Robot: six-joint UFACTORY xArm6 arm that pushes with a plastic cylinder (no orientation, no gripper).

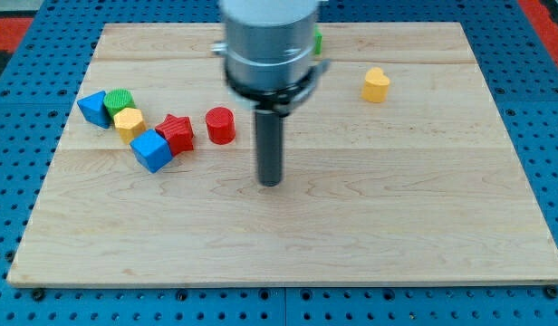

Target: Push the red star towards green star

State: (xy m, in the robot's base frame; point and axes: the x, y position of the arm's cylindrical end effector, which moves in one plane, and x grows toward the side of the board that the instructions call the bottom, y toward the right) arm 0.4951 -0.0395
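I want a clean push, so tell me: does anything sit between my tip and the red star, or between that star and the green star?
The red cylinder sits between my tip and the red star. The green star is mostly hidden behind the arm; the red cylinder partly blocks that path.

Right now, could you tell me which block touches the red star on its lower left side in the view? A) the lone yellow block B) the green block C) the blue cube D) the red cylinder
C: the blue cube sits against the red star, below and to its left.
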